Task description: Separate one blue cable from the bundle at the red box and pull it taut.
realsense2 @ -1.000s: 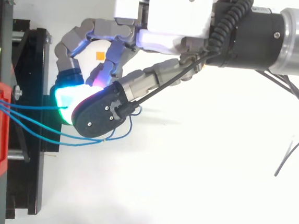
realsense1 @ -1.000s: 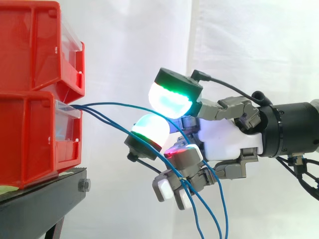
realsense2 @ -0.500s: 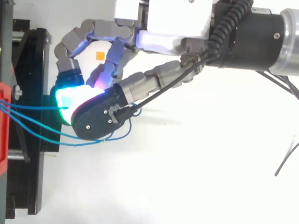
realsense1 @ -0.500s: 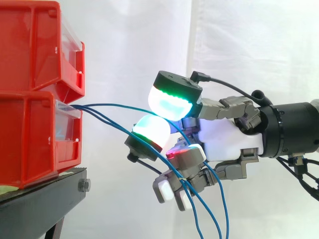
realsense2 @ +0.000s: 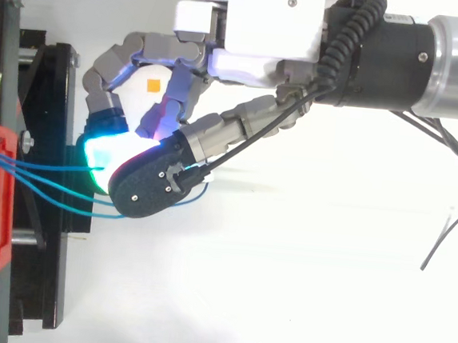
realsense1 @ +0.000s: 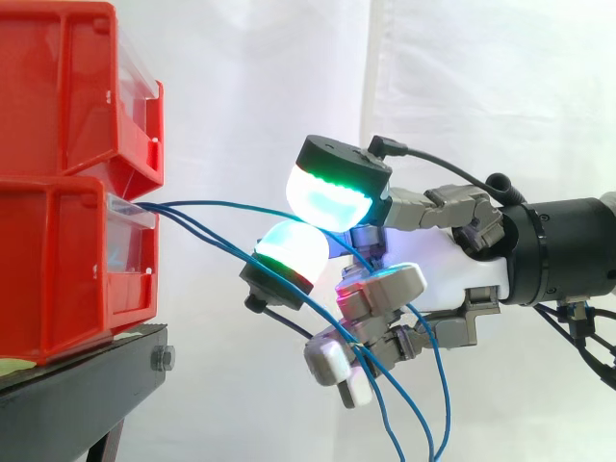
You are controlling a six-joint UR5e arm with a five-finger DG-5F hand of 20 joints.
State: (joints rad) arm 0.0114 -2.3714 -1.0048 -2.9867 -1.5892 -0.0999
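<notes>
From red box [realsense1: 67, 260], blue cables [realsense1: 212, 203] run rightward (sagging) into fingers [realsense1: 332, 188].

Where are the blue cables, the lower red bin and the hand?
blue cables [realsense1: 212, 202]: side view, on the top strand between bin and hand.
lower red bin [realsense1: 58, 269]: side view, on its side wall.
hand [realsense1: 438, 269]: side view, on its white palm.

The arm [realsense1: 568, 252] reaches in level from the right, its hand [realsense1: 443, 265] curled, glowing pads [realsense1: 327, 194] pinching a blue cable [realsense1: 221, 203].
</notes>
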